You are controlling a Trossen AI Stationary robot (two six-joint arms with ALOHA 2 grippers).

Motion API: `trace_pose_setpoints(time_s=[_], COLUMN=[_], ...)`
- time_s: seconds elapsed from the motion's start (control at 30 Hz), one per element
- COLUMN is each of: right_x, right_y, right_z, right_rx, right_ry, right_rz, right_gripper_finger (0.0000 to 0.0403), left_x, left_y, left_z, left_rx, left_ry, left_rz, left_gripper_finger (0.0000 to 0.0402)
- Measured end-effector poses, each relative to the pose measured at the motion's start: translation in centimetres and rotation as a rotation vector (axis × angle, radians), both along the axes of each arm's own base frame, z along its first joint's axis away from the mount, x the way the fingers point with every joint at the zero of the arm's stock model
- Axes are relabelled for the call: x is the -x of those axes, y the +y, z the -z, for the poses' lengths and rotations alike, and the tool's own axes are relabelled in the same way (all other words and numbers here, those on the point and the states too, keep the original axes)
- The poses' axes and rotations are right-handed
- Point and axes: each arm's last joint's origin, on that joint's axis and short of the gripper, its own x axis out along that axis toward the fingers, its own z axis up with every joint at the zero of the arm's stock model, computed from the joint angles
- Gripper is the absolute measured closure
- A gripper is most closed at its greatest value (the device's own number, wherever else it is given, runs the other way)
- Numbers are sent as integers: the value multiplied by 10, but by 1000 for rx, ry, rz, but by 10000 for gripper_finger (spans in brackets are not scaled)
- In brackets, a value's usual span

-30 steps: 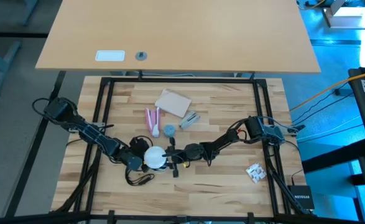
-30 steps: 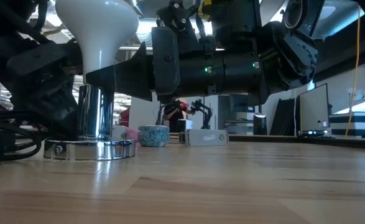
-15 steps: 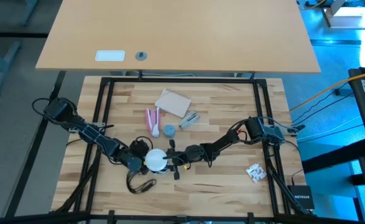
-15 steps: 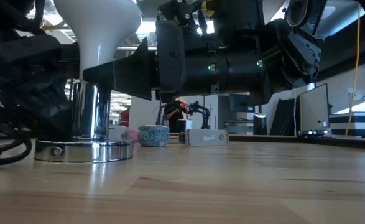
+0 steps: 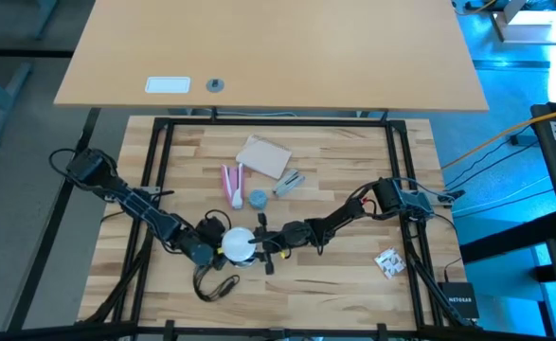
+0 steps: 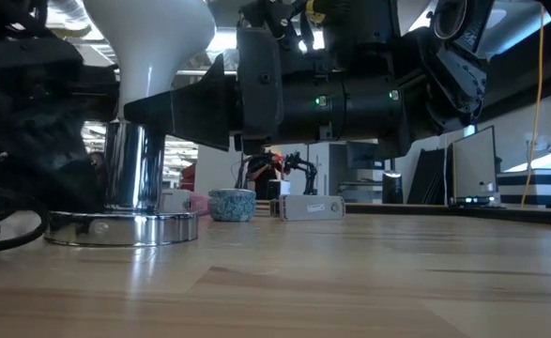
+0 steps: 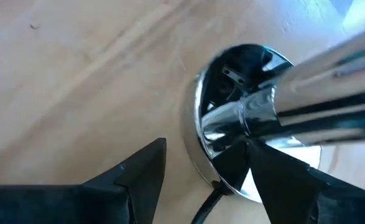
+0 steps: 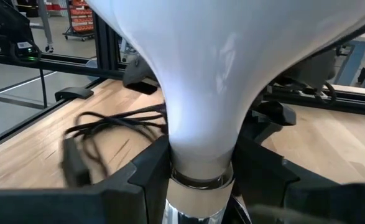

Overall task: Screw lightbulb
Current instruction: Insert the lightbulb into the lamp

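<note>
The lightbulb (image 6: 148, 38) is white and stands upright in the chrome lamp stem (image 6: 130, 169), which rises from a round chrome base (image 6: 120, 228) on the wooden table. From above the bulb shows as a white dome (image 5: 237, 243). My right gripper (image 5: 261, 242) reaches in level from the table's right and is shut on the bulb's neck. My left gripper (image 5: 198, 249) is open at the lamp's left. In the left wrist view one finger (image 7: 275, 174) stands over the base disc (image 7: 198, 124) beside the stem, and the other (image 7: 142, 174) stands off the rim. My right gripper pinches the bulb's narrow neck (image 8: 201, 152), just above the socket collar, between its two fingers (image 8: 148, 171). The fingers come level from the table's right side. The bulb stands upright, seated in the chrome stem. My left gripper: I cannot tell whether either finger touches the lamp base.
A black cord (image 5: 216, 282) loops from the lamp toward the near edge. Behind the lamp lie a pink item (image 5: 231, 183), a light-blue cap (image 5: 259, 198), a grey stick (image 5: 289, 182) and a tan card (image 5: 263, 156). A crumpled wrapper (image 5: 388, 261) lies at the right.
My left gripper has drawn back a little toward the table's left and near edges. The lamp base has slid slightly toward the near edge, and the cord loop has shifted toward the near edge. My right gripper stays on the bulb's neck.
</note>
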Motion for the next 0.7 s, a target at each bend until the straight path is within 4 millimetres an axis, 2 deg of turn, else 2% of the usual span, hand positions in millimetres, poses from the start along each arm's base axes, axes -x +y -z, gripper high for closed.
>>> trace_pose_setpoints(time_s=[0.33, 0.7], right_x=[0, 0], right_y=[-2, -2], right_z=[0, 0], right_rx=[6, 4], right_ry=[-1, 0], right_rz=[27, 19], right_gripper_finger=[237, 237], left_x=[-2, 3], left_y=[-13, -2], left_z=[-7, -13], left_rx=[54, -84], left_ry=[-4, -41], left_rz=[57, -71], left_gripper_finger=[180, 180])
